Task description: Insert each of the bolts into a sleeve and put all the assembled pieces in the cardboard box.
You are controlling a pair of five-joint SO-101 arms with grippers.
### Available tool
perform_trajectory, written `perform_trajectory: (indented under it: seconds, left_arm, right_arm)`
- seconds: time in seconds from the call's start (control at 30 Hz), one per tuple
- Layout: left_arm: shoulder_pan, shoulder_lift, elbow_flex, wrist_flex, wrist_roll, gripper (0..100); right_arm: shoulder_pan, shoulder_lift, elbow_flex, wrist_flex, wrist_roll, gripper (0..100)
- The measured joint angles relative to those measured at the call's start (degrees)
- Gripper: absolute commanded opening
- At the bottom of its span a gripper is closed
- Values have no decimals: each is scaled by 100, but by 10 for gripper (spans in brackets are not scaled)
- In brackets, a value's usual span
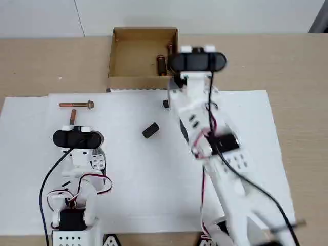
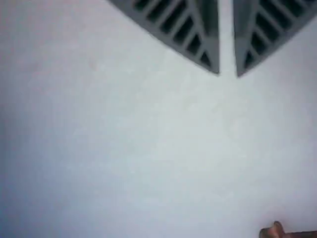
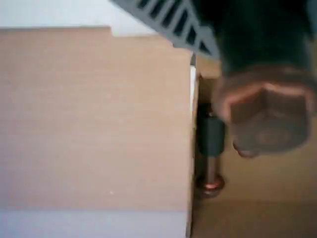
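We see the cardboard box (image 1: 133, 56) beyond the white sheet (image 1: 128, 174), where a loose bolt (image 1: 76, 104) lies crosswise, head pointing right; the left gripper (image 2: 227, 69) is nearly closed on nothing; the right gripper (image 3: 220, 42) clamps a sleeved bolt (image 3: 267, 116), hex head facing its camera, over the box.

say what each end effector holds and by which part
Right end effector grips the copper hex-head bolt, apparently by its black cylindrical sleeve; left end effector holds nothing.
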Motion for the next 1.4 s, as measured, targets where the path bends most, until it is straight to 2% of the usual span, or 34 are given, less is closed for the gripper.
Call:
perform_trajectory:
  seconds: [0.13, 0.33, 0.63, 0.93, 1.17, 1.4]
  left_arm:
    - [0, 0, 0, 0, 0, 6]
    - [0, 0, 0, 0, 0, 6]
    - [0, 0, 0, 0, 0, 6]
    - [0, 0, 0, 0, 0, 6]
    - [0, 0, 0, 0, 0, 6]
    - [0, 0, 0, 0, 0, 6]
  right_arm:
    - [0, 1196, -870, -211, 0, 4]
    - [-9, 3051, -2716, -237, 413, 6]
    - [-18, 5503, -5196, -237, 1618, 9]
    - [-62, 6277, -6040, 589, 1934, 21]
    - [-53, 6462, -6048, 589, 1934, 217]
    - [-44, 6444, -6163, 589, 1934, 210]
